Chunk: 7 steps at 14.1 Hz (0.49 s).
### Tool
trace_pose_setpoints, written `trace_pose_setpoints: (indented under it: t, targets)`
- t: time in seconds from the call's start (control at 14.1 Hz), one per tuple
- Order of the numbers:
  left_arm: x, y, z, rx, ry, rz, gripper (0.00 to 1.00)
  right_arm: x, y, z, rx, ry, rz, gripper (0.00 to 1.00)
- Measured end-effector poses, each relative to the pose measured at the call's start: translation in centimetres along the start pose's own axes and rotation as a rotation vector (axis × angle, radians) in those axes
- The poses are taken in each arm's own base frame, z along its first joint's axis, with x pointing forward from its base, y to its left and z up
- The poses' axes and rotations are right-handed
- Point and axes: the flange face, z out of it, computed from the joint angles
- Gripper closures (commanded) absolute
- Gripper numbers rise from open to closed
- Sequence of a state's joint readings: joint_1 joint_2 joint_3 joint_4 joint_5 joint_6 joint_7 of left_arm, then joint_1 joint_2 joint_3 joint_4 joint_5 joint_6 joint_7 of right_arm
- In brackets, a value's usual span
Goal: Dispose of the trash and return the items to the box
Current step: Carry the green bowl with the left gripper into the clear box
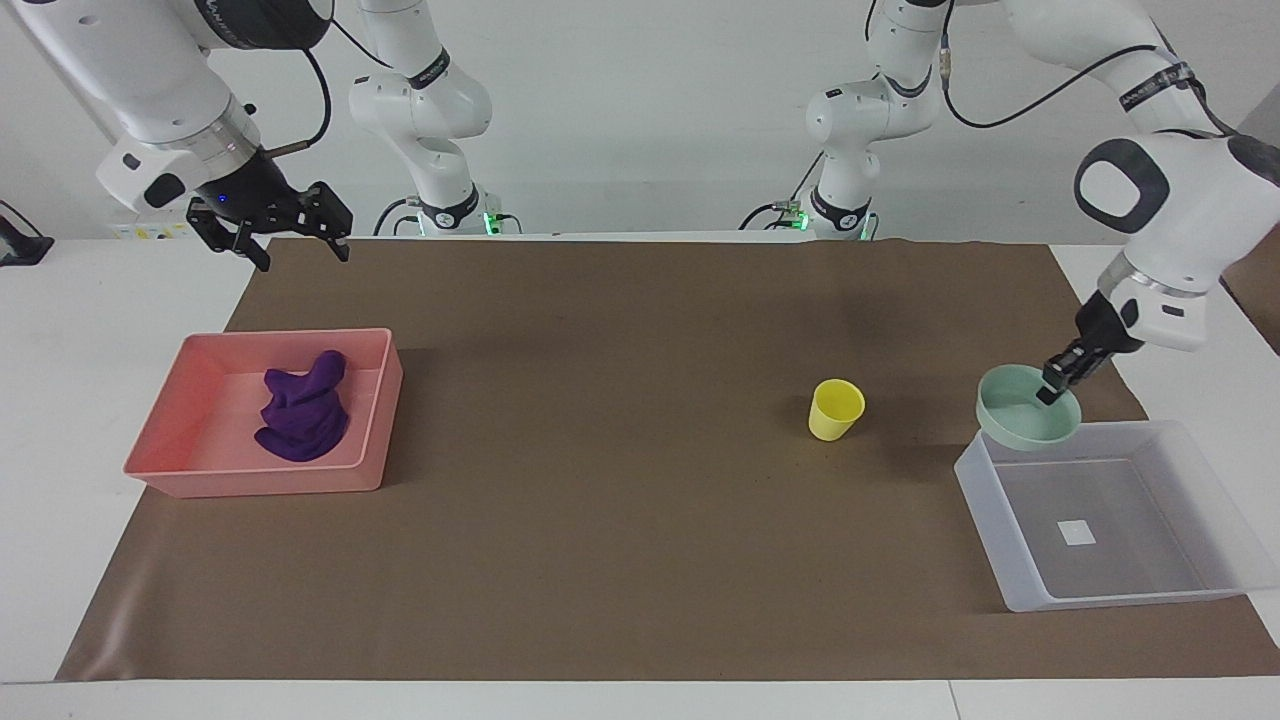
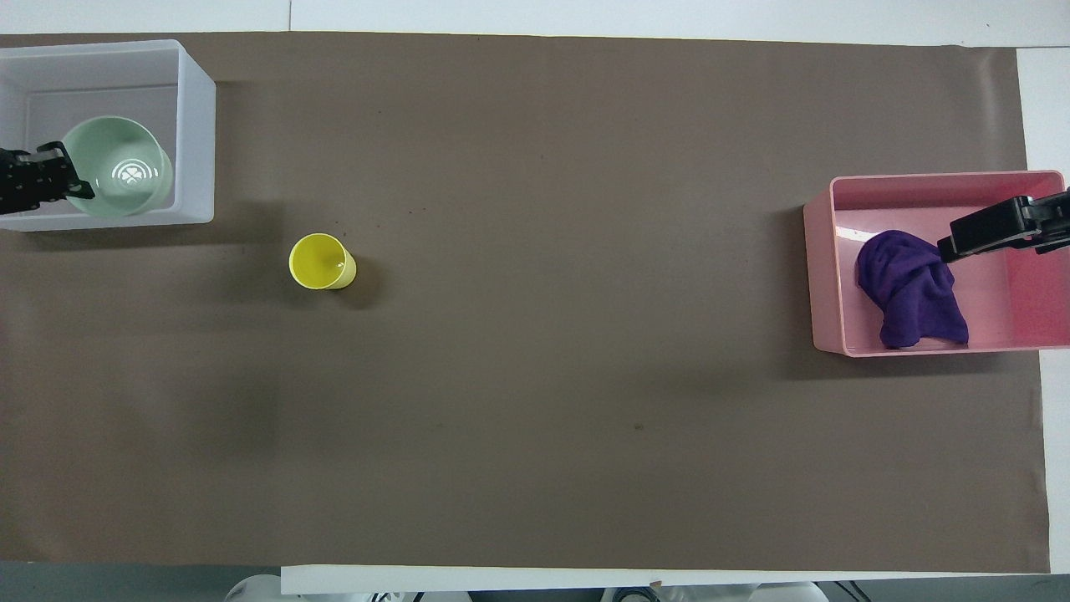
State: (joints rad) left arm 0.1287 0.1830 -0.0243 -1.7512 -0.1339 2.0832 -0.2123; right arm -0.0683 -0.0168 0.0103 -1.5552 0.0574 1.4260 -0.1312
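The right gripper (image 1: 295, 245) hangs with its fingers spread apart and nothing between them, over the edge of the surface nearest the robots at the right arm's end. A little farther out at that same end lies the pink tray (image 1: 160, 470), and the purple rag (image 1: 303, 410) sits bunched inside it on the tray floor. Toward the left arm's end, the yellow cup (image 1: 836, 409) stands upright on the brown mat (image 1: 620, 520), well apart from the tray. Beside the cup, closer to the left arm's edge of the surface, the left gripper (image 1: 1052, 388) has its fingers clamped on the rim of the green bowl (image 1: 1025, 415), which is off the mat and held in the air over the robot-side wall of the box (image 1: 985, 520). The box rests at the corner of the mat farthest from the robots, a white sticker (image 1: 1077, 533) on its floor.
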Motion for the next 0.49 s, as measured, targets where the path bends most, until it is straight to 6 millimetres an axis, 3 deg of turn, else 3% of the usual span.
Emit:
trace_pose_setpoints:
  t: [0.21, 0.42, 0.49]
  targets:
    - [5.5, -2.1, 5.6, -0.002, 0.023, -0.044, 1.00, 0.0, 0.0, 0.1, 0.000, -0.002, -0.001, 0.00]
    - [6.7, -2.5, 11.5, -0.002, 0.023, -0.054, 1.00, 0.0, 0.0, 0.1, 0.000, -0.003, -0.001, 0.00]
    - [6.8, -2.8, 12.8, 0.001, 0.019, -0.058, 0.80, 0.0, 0.0, 0.2, 0.000, -0.004, -0.001, 0.00]
